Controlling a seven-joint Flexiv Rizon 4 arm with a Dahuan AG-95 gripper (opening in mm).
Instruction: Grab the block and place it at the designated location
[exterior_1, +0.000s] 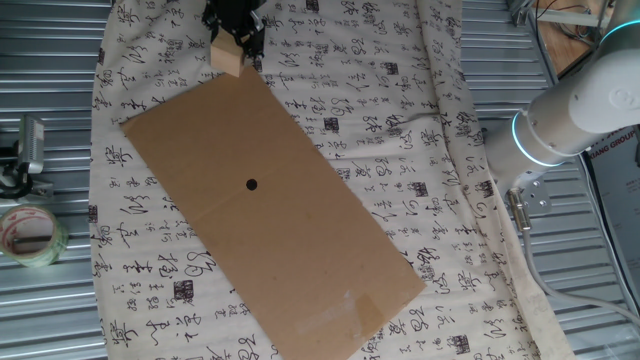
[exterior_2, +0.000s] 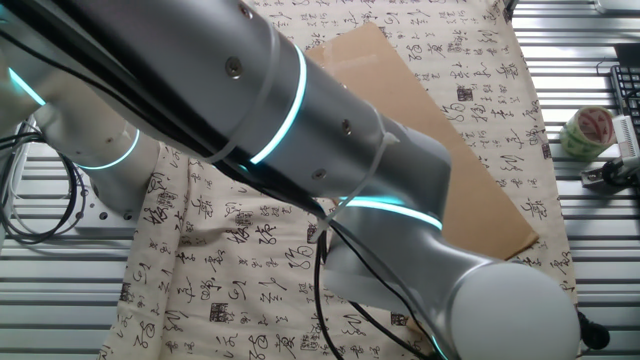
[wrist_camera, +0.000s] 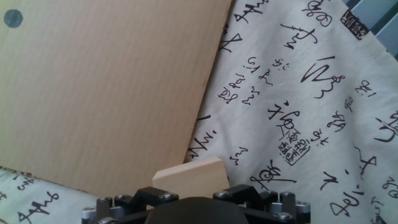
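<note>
So we've got the gripper (exterior_1: 237, 45) clamped on the block (exterior_1: 227, 57), holding it up near the far corner of the cardboard sheet (exterior_1: 300, 230), right around where cardboard meets the white calligraphy cloth (exterior_1: 400, 90). In the hand view the block (wrist_camera: 191, 176) pokes out just past the gripper body, and the black dot (wrist_camera: 13, 18) sits well apart from it. In the other fixed view the arm (exterior_2: 300, 150) blocks most of what we'd see.
</note>
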